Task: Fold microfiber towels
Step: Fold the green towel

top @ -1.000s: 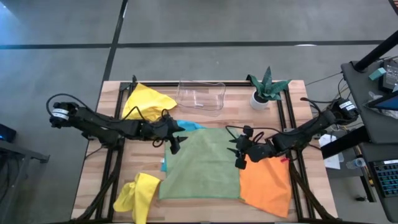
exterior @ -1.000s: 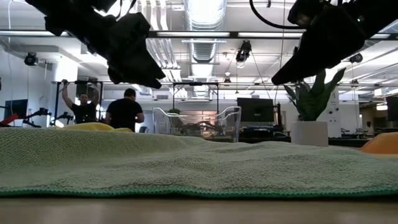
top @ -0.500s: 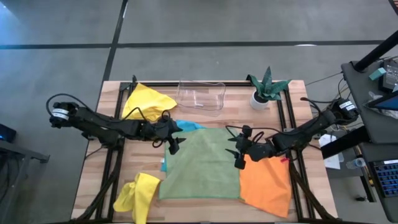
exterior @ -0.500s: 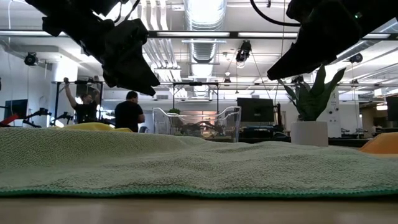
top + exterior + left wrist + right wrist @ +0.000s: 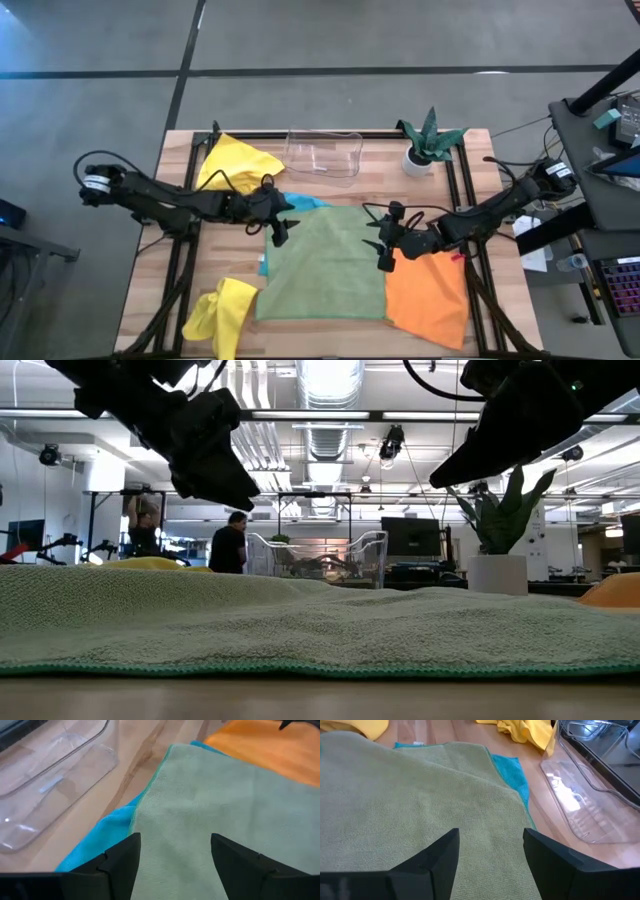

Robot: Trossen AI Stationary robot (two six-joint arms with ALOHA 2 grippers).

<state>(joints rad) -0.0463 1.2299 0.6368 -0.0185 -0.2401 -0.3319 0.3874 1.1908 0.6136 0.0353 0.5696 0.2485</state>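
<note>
From my station, the worktop [image 5: 330, 335] reads as pale wood planks with a smooth, faintly satin finish, framed by matt black metal rails [image 5: 178, 270]. The sage green towel [image 5: 325, 265] is soft cloth with a fine, nubby, matt pile; the low view shows its looped texture and a stitched hem. The turquoise towel [image 5: 97, 842], orange towel [image 5: 430, 300] and 2 yellow towels [image 5: 235, 165] look like the same matt microfiber. The tray [image 5: 323, 152] at the worktop's far edge is clear, glossy plastic that catches highlights. My fingers [image 5: 427, 862] look like matt black plastic, smooth-faced. The plant pot [image 5: 417, 162] looks smooth and white.
</note>
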